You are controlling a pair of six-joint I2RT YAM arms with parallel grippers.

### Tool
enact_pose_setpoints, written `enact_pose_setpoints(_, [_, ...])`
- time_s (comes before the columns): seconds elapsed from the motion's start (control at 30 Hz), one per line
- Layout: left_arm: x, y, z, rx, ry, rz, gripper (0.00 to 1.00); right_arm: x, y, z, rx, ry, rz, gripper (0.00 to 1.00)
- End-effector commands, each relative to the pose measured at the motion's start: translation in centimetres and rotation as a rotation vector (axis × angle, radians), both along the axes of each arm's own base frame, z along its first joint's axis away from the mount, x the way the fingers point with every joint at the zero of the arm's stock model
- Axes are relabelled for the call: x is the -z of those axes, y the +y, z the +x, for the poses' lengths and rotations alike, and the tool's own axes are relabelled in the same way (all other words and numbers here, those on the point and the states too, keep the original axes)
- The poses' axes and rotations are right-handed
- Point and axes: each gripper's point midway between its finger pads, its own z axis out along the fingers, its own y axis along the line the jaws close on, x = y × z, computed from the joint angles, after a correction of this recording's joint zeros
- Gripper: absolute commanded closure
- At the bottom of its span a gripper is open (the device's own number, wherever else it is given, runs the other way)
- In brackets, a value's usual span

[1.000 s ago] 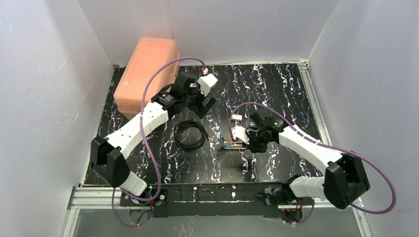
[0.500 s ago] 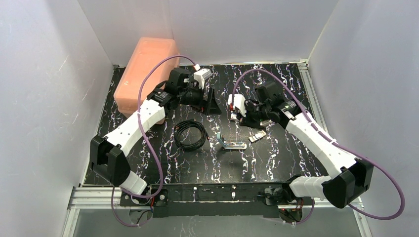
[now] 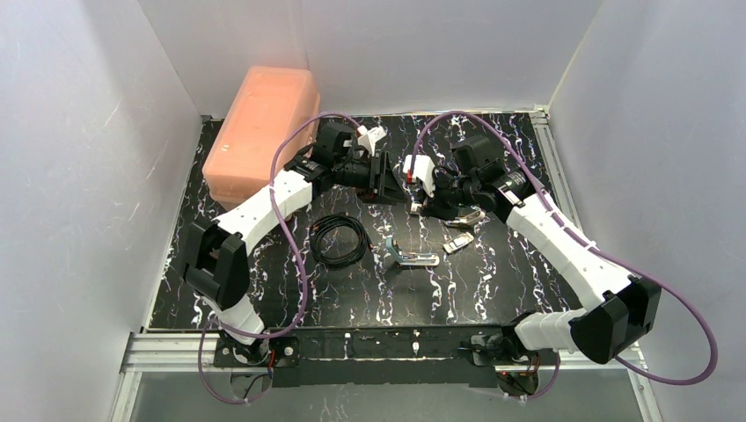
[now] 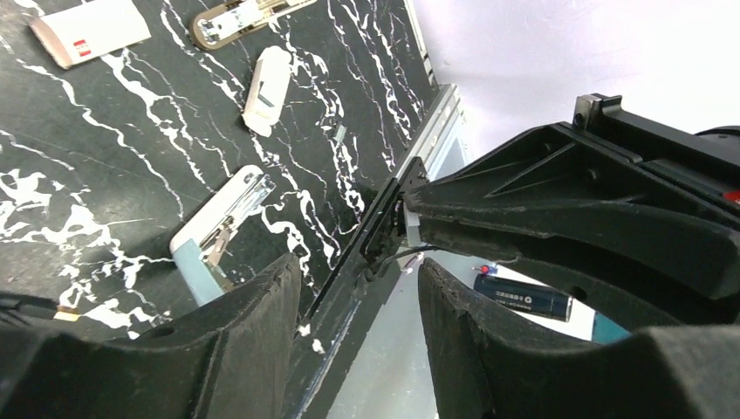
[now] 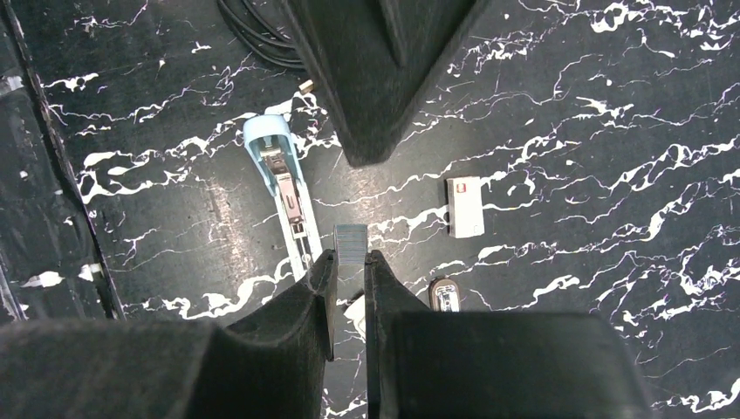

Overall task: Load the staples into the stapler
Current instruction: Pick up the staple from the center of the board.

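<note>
The only marking I can find is a red patch on the small cardboard box (image 5: 465, 207), which lies on the table (image 3: 493, 290) beyond the stapler (image 3: 412, 257). Its print is too small to read. The same is true for the white line of text on a dark-blue tube (image 4: 524, 298) that shows under my right gripper in the left wrist view. My right arm is stretched forward and toward the middle, and the wrist is bent so that the fingers point down at the table on the far side of the stapler. My right gripper (image 5: 351, 266) is closed narrow on the staples (image 5: 351, 242), a short grey ribbed strip that stands out from the fingertips. The strip is in the air, not in the stapler. The stapler lies open on the table, with the light-blue cover at one end and the silver channel bare. My left arm reaches forward with a bent elbow and the forearm turned to the right, so my left gripper (image 4: 359, 271) is also beyond the stapler, close beside the right one. Its fingers stand about half apart and nothing is between them. A white block (image 4: 266, 78) lies near the stapler on its right side. A coil of black cable (image 3: 339, 239) lies left of the stapler. A pink plastic box (image 3: 259, 132) stands far to the left beyond it, against the wall.
</note>
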Motion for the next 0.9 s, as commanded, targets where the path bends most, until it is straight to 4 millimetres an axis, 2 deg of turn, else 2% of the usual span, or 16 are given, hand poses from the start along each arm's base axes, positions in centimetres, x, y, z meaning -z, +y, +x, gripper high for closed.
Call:
enact_pose_setpoints(0.0, [-2.7,-1.8,-1.1,0.058,0.003,-0.071,0.49,-1.7,0.7,0.7,0.012,-0.020,0.045,0.87])
enact_pose_setpoints(0.17, [-2.4,-2.5,-1.3,0.068,0.027,-0.078,0.49,-1.7,0.8,0.9,0.017,-0.018,0.046,0.87])
enact_pose_setpoints(0.33, [-1.7,-3.0,-1.6,0.079,0.046,-0.074,0.56,-1.6,0.8,0.9,0.021,-0.013,0.046,0.87])
enact_pose_setpoints(0.87, [-0.8,-3.8,-2.2,0.097,0.068,-0.073,0.67,-1.9,0.7,0.8,0.029,-0.019,0.052,0.87])
